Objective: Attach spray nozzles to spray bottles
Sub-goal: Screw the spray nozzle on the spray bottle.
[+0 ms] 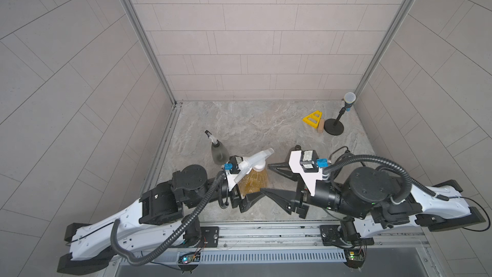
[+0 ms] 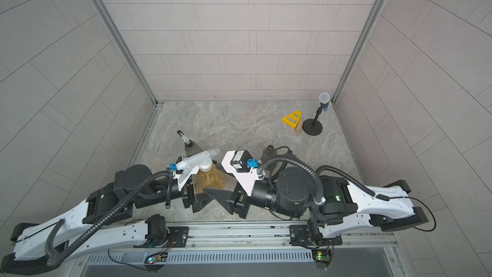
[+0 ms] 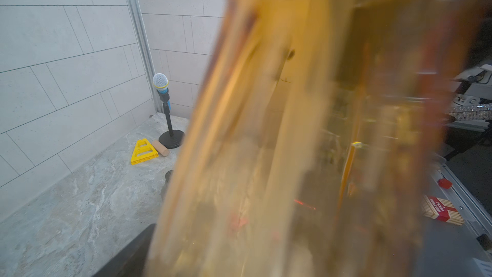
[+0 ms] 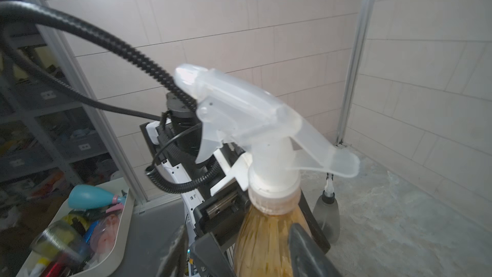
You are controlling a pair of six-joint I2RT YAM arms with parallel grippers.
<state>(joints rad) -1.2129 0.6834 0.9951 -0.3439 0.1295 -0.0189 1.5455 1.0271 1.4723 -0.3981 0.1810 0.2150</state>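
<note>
An amber spray bottle point(image 1: 254, 183) point(image 2: 210, 179) fills the left wrist view point(image 3: 306, 129). My left gripper point(image 1: 249, 191) point(image 3: 246, 262) is shut on its body. A translucent whitish spray nozzle point(image 1: 255, 159) point(image 2: 198, 159) point(image 4: 255, 123) sits on its neck. My right gripper point(image 1: 265, 177) point(image 2: 211, 177) point(image 4: 239, 257) is open, with its fingers spread to either side of the amber bottle point(image 4: 266, 241), below the collar. A smoky grey bottle point(image 1: 219, 153) point(image 4: 326, 217) stands behind, with a white-and-black nozzle point(image 1: 210, 135) on it. A second grey bottle point(image 2: 269, 154) is half hidden behind my right wrist.
A microphone stand point(image 1: 334, 126), a yellow triangle block point(image 1: 312, 119) and a wooden cylinder point(image 1: 320, 129) sit at the back right corner. Tiled walls close in the marble tabletop point(image 1: 253, 123) on three sides. A bin of clutter point(image 4: 80, 222) is off the table's front.
</note>
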